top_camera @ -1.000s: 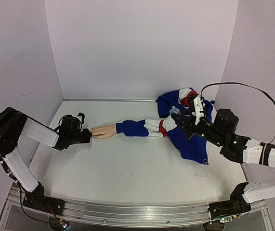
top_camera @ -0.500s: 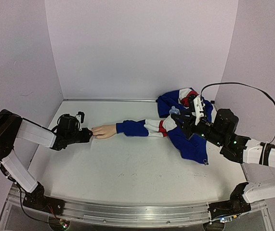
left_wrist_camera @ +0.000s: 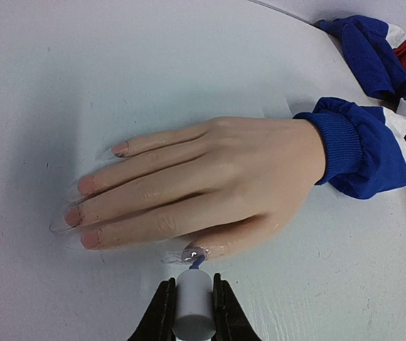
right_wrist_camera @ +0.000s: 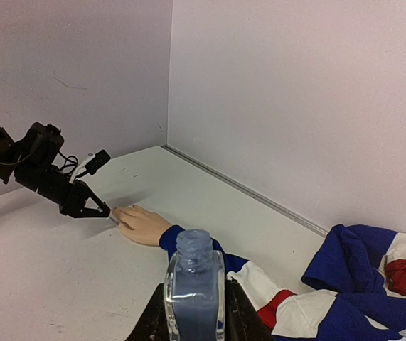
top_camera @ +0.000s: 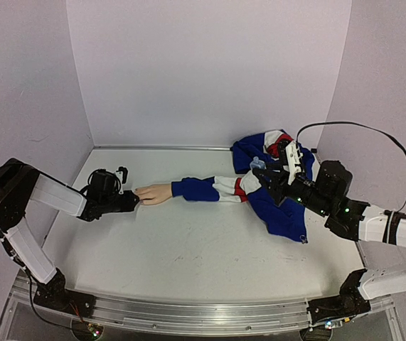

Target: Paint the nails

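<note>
The pale mannequin hand (left_wrist_camera: 217, 181) lies palm down on the white table, with a blue cuff (left_wrist_camera: 345, 153) at the wrist. Its nails show at the fingertips (left_wrist_camera: 85, 186), and the thumb nail (left_wrist_camera: 194, 251) looks wet and glossy. My left gripper (left_wrist_camera: 193, 288) is shut on the pale brush cap (left_wrist_camera: 193, 305). The blue brush tip (left_wrist_camera: 198, 262) touches the thumb nail. In the top view the left gripper (top_camera: 131, 202) sits at the hand's (top_camera: 154, 193) fingertip end. My right gripper (right_wrist_camera: 194, 304) is shut on the open clear bottle (right_wrist_camera: 194, 277) of bluish polish, held upright above the sleeve.
A blue, white and red jacket (top_camera: 277, 195) lies bunched at the back right, its sleeve (top_camera: 210, 188) running to the hand. The side walls stand close to both arms. A black cable (top_camera: 373, 131) loops over the right arm.
The left arm's elbow sank and rose again, while its gripper stayed at the thumb with only small shifts. The right arm and bottle have not moved.
</note>
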Motion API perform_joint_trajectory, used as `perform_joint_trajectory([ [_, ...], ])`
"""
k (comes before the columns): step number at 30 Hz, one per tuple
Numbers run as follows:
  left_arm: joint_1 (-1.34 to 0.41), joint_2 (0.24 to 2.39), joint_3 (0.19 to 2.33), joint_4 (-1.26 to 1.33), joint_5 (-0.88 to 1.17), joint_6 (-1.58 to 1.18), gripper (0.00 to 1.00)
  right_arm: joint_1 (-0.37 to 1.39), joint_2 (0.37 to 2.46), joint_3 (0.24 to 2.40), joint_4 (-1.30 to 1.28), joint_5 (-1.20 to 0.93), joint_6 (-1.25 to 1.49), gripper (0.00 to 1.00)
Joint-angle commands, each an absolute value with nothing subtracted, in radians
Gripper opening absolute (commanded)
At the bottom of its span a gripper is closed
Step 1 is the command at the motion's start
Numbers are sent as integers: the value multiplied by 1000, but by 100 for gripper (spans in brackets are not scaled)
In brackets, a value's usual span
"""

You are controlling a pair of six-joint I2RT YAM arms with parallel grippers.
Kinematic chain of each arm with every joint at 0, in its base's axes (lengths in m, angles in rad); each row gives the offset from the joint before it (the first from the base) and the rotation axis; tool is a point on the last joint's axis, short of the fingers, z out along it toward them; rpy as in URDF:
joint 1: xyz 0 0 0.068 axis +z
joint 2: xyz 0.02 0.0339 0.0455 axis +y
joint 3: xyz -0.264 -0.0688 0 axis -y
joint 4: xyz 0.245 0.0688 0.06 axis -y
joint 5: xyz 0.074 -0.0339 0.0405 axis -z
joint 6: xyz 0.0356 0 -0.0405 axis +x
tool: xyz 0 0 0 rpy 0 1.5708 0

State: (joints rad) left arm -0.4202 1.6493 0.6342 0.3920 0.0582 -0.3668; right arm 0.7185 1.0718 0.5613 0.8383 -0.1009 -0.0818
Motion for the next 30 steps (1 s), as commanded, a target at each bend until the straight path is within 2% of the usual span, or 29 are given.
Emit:
perform_joint_trajectory([
  [1,-421,1658,670,423,57,-365,0,715,1055,572,924,-107,-74,0],
  [30,-419,1645,658,423,-65,-366,0,714,1063,572,925,-105,-75,0],
])
